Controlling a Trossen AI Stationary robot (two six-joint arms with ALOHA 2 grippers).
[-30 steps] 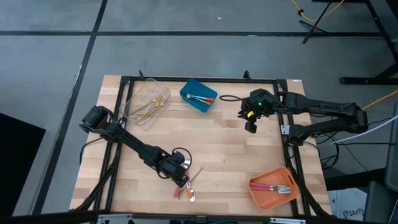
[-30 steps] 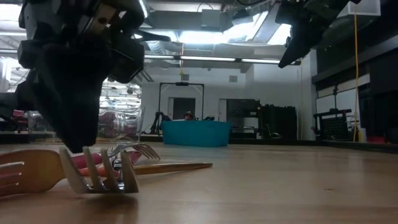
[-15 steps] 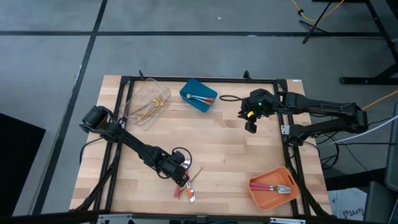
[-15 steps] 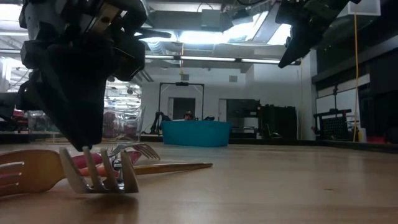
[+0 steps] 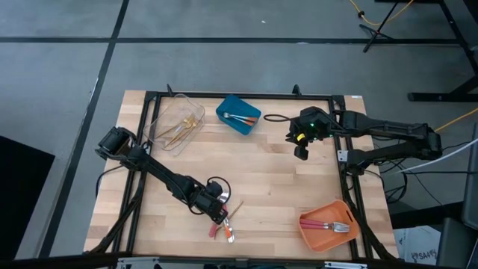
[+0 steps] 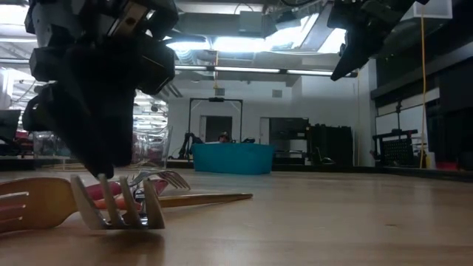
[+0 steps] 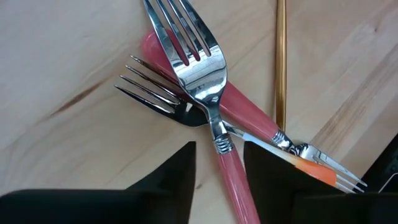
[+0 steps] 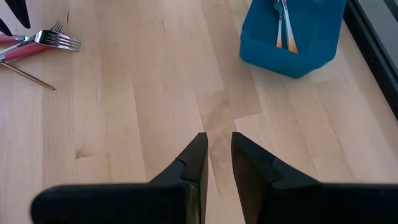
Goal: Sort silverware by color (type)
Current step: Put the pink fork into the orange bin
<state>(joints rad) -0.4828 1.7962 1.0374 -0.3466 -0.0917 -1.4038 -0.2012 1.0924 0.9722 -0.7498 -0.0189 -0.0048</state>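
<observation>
Broadly, the sort looks mostly done, judging by the wooden table [image 5: 269,179]: the clear bin [image 5: 178,123] at the far left corner holds gold pieces, the blue bin [image 5: 238,115] beside it holds orange-handled ones, and the orange bin [image 5: 328,225] at the near right corner holds red-handled ones. What is left is a small crossed heap near the front edge. The left gripper [image 7: 219,163] hangs low over that heap, its fingers parted and straddling the handle of the pink-handled fork [image 7: 214,118] without closing on it. Under that fork lies a second fork [image 7: 155,99] with a pink handle, an orange-handled utensil [image 7: 311,167] pokes out just beside them, and a thin gold utensil [image 7: 280,56] lies alongside (only its stem shows). The right gripper [image 8: 216,155] waits high over the far right of the table, well apart from the heap, fingers nearly together and holding nothing.
</observation>
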